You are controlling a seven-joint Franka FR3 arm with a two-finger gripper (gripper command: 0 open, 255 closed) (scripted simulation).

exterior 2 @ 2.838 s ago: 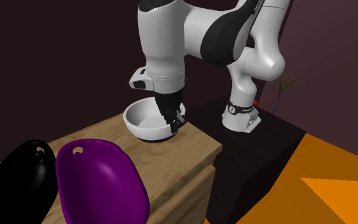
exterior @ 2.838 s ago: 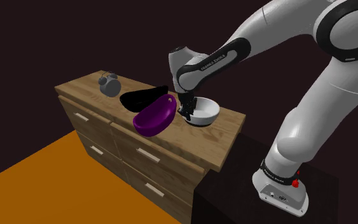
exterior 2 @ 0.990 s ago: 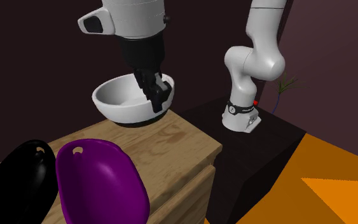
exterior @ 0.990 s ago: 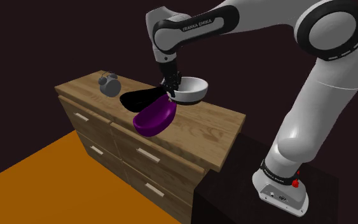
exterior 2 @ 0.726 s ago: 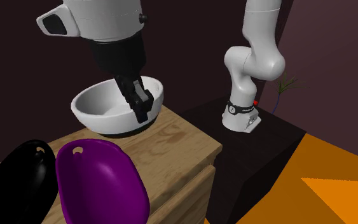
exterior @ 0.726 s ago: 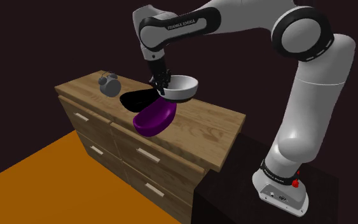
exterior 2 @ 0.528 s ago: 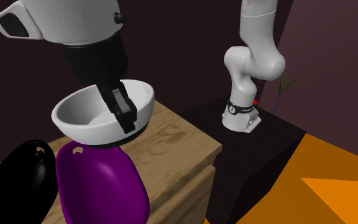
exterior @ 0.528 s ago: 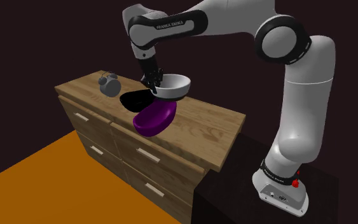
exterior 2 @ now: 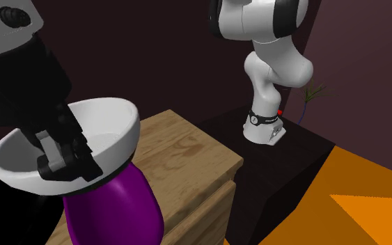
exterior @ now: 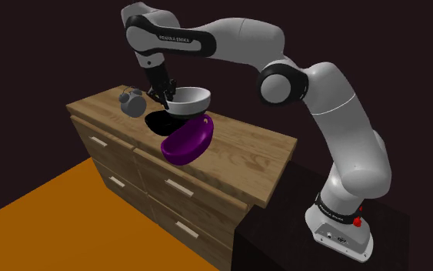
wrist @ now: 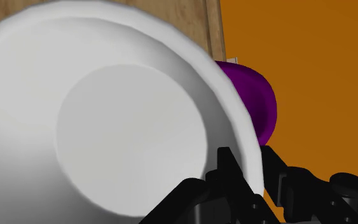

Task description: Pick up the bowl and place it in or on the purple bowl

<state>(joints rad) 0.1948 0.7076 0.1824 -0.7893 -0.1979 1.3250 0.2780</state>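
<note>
The white bowl (exterior: 189,98) has swung across the wooden dresser (exterior: 247,145) and now hangs just above the purple bowl (exterior: 188,140). The gripper (wrist: 247,164) clamps its rim, one finger on each side. It looks stiff, smooth and likely light, so this rim pinch could slip.

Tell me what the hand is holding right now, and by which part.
The white bowl; the hand pinches its rim, one finger inside, one outside.
</note>
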